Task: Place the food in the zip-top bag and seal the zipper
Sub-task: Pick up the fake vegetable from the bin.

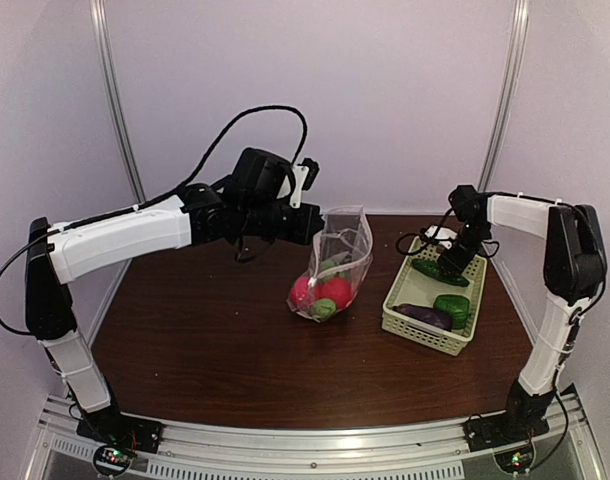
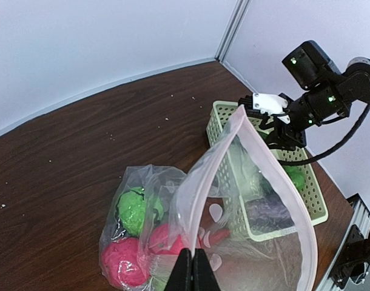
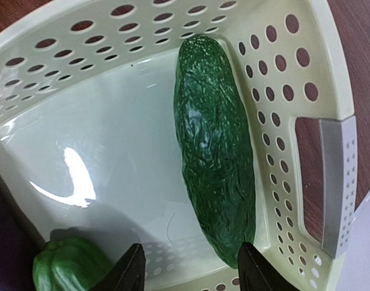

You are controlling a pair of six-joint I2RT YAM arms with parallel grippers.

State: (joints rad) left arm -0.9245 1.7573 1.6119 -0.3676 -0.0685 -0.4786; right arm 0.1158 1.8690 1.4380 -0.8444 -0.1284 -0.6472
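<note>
A dark wooden table [image 1: 205, 340] is seen with two arms mounted at its near edge. The left arm [image 1: 125, 235] is stretched across to the middle, and the right arm [image 1: 560, 260] is bent down over the right side.

A clear bag [image 1: 345, 245] is held upright near the table's centre, its bottom resting on the wood. Its mouth is gaped open, and the rim is pinched by the left gripper [image 2: 193, 270], whose fingers are pressed together on it. The zipper [image 2: 276, 176] is seen as a pale strip running round the open mouth.

A pale green perforated basket [image 1: 397, 290] is set just to the right of the bag. The right gripper [image 3: 191, 267] is lowered into its far end, with the fingers apart on either side of the tip of a long green cucumber [image 3: 215, 151]. Whether the cucumber is touched cannot be told.

Inside the bag, red round pieces [image 2: 124, 264] and a light green piece [image 2: 133, 209] are gathered at the bottom. In the basket, a green pepper [image 3: 70, 264] and a dark purple piece [image 1: 425, 315] are left lying at the near end.
</note>
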